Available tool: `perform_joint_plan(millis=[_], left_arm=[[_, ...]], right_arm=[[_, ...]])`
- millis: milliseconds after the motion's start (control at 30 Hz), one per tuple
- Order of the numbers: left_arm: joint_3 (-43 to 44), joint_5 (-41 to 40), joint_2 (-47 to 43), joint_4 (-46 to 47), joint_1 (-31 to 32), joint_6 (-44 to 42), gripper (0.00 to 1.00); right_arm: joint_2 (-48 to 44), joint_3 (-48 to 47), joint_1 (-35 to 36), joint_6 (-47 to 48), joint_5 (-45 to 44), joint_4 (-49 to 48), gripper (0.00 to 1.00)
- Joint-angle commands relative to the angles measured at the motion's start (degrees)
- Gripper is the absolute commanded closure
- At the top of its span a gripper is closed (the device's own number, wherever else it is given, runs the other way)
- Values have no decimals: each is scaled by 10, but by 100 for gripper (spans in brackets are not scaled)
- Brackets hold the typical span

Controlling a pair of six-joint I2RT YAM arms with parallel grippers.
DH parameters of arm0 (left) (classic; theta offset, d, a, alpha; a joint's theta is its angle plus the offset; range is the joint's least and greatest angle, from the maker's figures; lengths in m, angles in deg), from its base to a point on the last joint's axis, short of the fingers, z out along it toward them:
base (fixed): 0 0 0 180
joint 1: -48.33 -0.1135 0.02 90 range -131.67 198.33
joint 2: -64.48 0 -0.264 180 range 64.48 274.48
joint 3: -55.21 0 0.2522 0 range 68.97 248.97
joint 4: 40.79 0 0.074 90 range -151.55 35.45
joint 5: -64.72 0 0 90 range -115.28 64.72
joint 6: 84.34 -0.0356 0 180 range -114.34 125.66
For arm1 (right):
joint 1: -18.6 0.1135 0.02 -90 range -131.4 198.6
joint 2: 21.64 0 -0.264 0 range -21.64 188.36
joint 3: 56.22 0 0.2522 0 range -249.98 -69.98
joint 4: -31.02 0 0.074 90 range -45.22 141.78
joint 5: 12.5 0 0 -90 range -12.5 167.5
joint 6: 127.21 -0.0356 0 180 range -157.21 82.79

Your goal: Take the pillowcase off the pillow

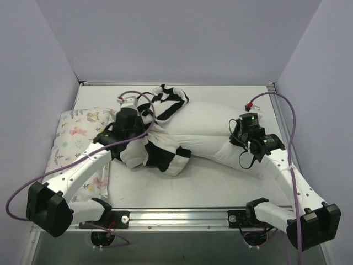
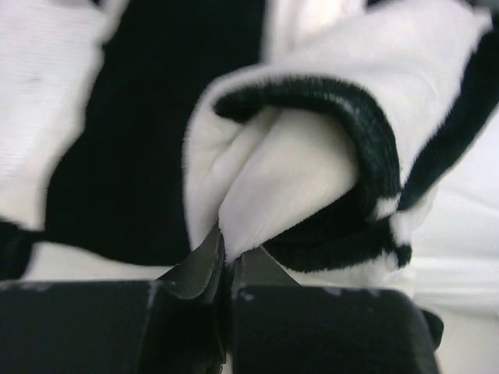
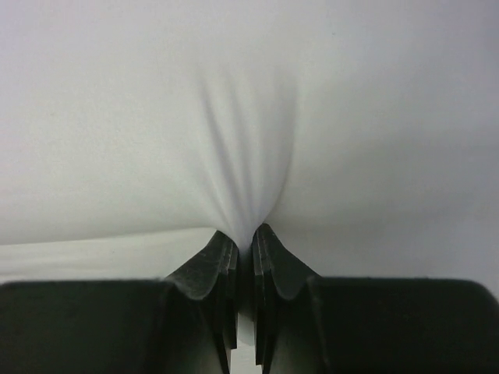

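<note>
Two pinches set: pillowcase point(image 1: 160, 149) bunched over left end of pillow point(image 1: 212, 138), mid-table, right end bare.
Judged step: stripping cover off leftward. Anchor pillow with right arm, draw left arm out along pillow's length, low and steady, no jerks; thin fold in left pinch likely to slip, so re-grip deeper if needed. Avoid dragging into floral pillow point(image 1: 77, 135) just beside. Left gripper point(image 2: 226, 253): jaws together, clamped on folded edge of pillowcase, white lining showing. Right gripper point(image 3: 245, 238): jaws together, nipping a tuck of plain white pillow fabric.
</note>
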Motion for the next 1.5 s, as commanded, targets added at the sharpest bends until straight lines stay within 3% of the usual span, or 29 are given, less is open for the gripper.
perform_joint_plan(millis=[0,100,267,333,367,467,633,700,800,933,1000,1033,1067,1100,1133,1167,1233,1367,1433,1467], left_arm=[[-20,-102,-75,-78,-176,-25,100],[-27,-32,-92,-56,-221,-31,100],[-17,7,-50,-38,-123,-39,100],[-25,23,-39,-19,-83,-39,100],[-28,36,-27,-15,-72,-36,100],[-36,42,-10,1,-44,-27,100],[-32,46,1,17,-20,-22,100],[-25,45,8,18,-6,-22,100],[-15,41,18,17,11,-22,100],[-1,44,31,13,26,-26,100],[10,44,27,6,31,-30,100],[12,44,21,5,36,-33,100],[15,45,16,2,39,-35,99],[18,43,10,-2,43,-35,90],[16,40,-5,-2,57,-35,57],[14,25,-13,-2,67,-33,38],[8,-6,-34,-8,95,-25,19],[-22,-116,-65,-21,204,17,12],[-44,-164,-71,-17,234,56,3],[-69,-177,-69,-12,249,69,3]], right_arm=[[-24,-26,-88,49,-84,85,100],[-20,-38,-94,45,-56,87,100],[-6,-70,-29,47,-72,81,98],[-8,-81,1,54,-70,81,79],[-16,-90,14,63,-70,80,53],[-49,-96,101,80,-95,64,18],[-65,-64,259,69,-144,49,5],[-42,-42,331,59,-185,24,1],[32,-24,376,51,-219,-3,0],[157,-29,352,43,-266,-43,0],[190,-38,323,38,-257,-46,7],[208,-38,297,38,-241,-51,31],[209,-42,291,33,-240,-53,61],[209,-44,286,30,-244,-53,88],[202,-46,285,30,-244,-54,100],[196,-55,285,31,-235,-53,100],[178,-67,285,32,-229,-50,100],[148,-107,285,33,-206,-22,100],[131,-125,285,34,-196,-9,100],[125,-132,286,34,-193,-2,100]])
